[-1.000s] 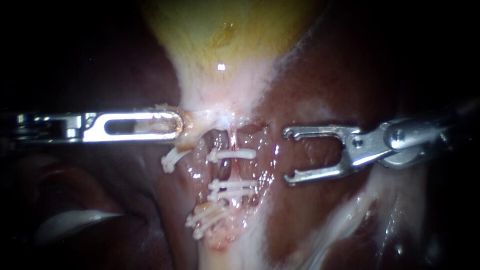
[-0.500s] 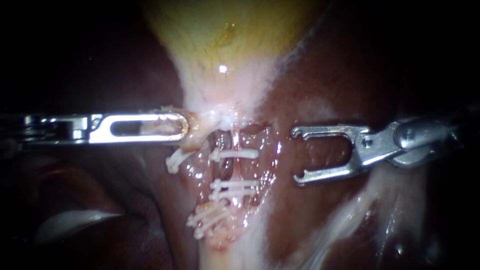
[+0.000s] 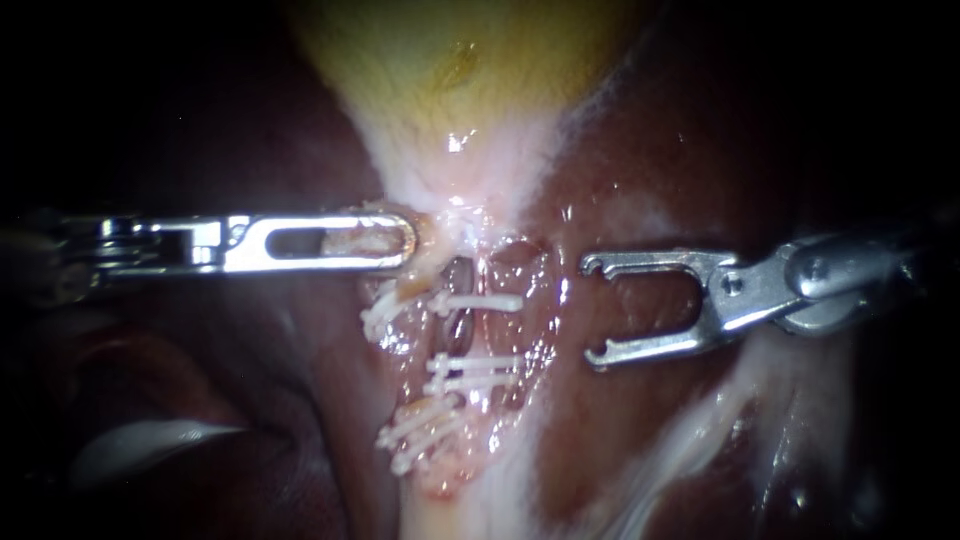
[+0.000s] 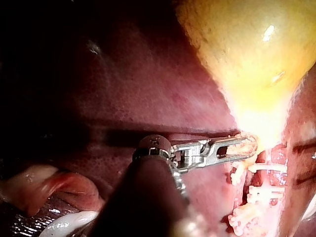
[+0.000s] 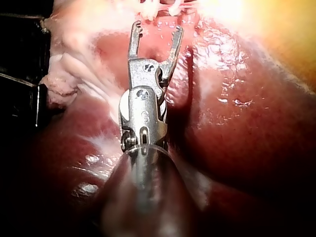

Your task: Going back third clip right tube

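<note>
Several white clips cross the tubes below the gallbladder [image 3: 450, 70]: one high [image 3: 475, 301], a pair lower [image 3: 470, 372], more at the lower left [image 3: 418, 432] and one beside the left jaws [image 3: 380, 310]. My left instrument [image 3: 408, 240] comes in level from the left, its slotted jaws shut on pale tissue at the gallbladder's neck. The left wrist view also shows that grip [image 4: 249, 145]. To the right of the clips, my right instrument [image 3: 592, 310] holds its hooked jaws open and empty over the liver, apart from the tubes. The right wrist view shows its jaws [image 5: 157, 28] just short of the clips.
Dark red liver [image 3: 640, 150] lies on both sides of the clipped tubes. Whitish strands of tissue [image 3: 700, 440] run under the right instrument. A pale glossy fold [image 3: 150, 445] lies at the lower left, below the left shaft.
My left instrument has slid to the right, carrying the gripped tissue and the nearby clip with it. My right instrument drew back slightly to the right, then stayed still, jaws open.
</note>
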You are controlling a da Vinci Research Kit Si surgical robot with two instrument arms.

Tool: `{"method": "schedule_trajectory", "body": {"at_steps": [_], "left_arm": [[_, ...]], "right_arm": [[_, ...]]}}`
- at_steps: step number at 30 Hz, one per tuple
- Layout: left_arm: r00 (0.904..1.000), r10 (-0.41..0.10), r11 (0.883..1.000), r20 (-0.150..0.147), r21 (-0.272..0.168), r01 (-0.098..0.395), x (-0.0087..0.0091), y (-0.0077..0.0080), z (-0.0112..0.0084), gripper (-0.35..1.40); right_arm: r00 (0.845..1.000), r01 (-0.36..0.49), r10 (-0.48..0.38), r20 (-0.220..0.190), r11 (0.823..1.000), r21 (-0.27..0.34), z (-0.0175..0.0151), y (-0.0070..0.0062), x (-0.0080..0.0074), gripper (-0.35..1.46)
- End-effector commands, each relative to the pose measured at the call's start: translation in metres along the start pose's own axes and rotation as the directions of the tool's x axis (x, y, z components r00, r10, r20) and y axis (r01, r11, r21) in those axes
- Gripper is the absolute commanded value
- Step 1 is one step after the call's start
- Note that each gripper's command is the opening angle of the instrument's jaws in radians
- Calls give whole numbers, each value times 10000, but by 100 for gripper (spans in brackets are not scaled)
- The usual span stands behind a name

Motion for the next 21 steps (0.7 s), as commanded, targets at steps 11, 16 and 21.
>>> {"method": "schedule_trajectory", "body": {"at_steps": [11,16,21], "left_arm": [[9999,50,10000,-123,-65,-51,-6,16,11,-35],[9999,59,10000,-103,-80,-60,-6,19,13,-35],[9999,58,9999,-99,-83,-59,-5,18,13,-35]], "right_arm": [[10000,-16,16,-25,10000,-12,-1,1,2,50],[10000,-19,19,-27,10000,-9,-1,0,3,50],[10000,-24,24,-28,10000,-7,-1,-1,4,50]]}}
